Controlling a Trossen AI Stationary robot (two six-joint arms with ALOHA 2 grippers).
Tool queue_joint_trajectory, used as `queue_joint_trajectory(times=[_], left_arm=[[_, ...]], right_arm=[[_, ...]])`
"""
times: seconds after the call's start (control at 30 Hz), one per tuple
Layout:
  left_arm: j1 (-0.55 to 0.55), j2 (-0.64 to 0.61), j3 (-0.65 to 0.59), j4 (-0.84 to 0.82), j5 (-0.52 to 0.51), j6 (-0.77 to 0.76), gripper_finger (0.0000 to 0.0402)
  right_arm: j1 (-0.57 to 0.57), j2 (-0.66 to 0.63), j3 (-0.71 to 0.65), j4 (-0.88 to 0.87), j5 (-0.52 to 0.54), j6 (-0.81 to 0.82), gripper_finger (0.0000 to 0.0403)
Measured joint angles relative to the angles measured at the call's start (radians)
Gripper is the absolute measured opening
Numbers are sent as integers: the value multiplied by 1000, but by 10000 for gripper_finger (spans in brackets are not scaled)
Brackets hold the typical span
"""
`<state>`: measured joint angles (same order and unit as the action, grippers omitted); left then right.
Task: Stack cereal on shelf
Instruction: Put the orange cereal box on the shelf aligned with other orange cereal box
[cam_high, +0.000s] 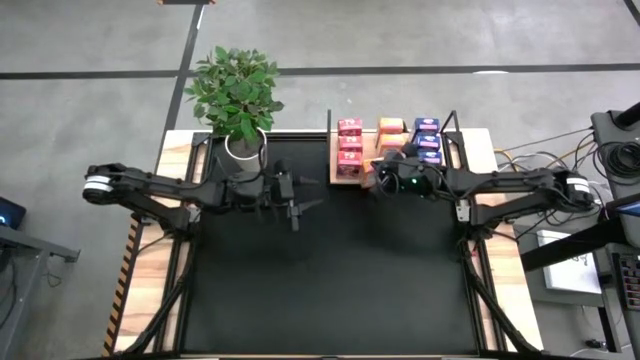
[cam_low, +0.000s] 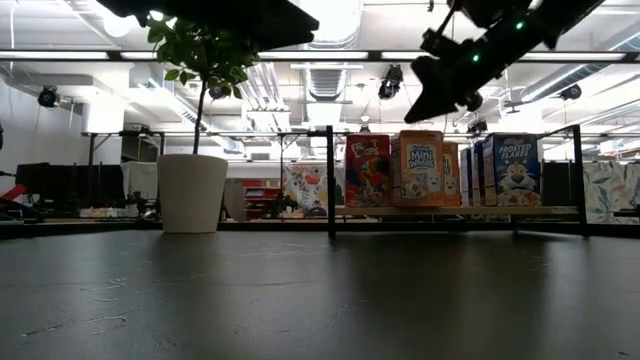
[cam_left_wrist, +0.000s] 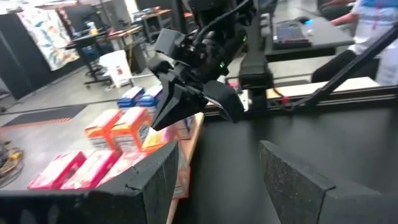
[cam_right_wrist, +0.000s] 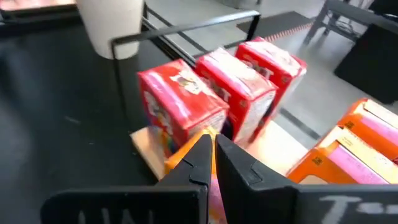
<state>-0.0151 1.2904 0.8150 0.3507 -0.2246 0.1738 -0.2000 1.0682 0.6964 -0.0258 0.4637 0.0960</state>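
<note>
Left gripper (cam_high: 296, 207) hanging over black table (cam_high: 330, 290) near plant pot (cam_high: 243, 148), fingers spread, carrying nothing, waiting.

Shelf (cam_high: 347, 180) holding red boxes (cam_high: 350, 145) at left end, orange boxes (cam_high: 391, 133) mid, blue boxes (cam_high: 428, 138) at right end.

Right gripper (cam_high: 385, 180) hovering at shelf's front edge above orange row, fingers pressed together, gripping nothing visible.

No cereal lying loose on table; stacking looking essentially finished, exact box count unclear.

Nine upright cereal boxes stood in three rows on the light-wood shelf (cam_high: 345, 178): red boxes (cam_high: 350, 146) left, orange boxes (cam_high: 391, 128) centre, blue boxes (cam_high: 428, 138) right.
</note>
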Motion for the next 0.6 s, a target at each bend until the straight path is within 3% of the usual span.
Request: queue_joint_trajectory(times=[0.33,0.6], left_arm=[[2,3,0,-1,-30,0,206],[5,3,0,-11,-32,4,206]], right_arm=[[-55,80,6,3,20,-36,12],[-56,46,6,-86,93,-52,12]])
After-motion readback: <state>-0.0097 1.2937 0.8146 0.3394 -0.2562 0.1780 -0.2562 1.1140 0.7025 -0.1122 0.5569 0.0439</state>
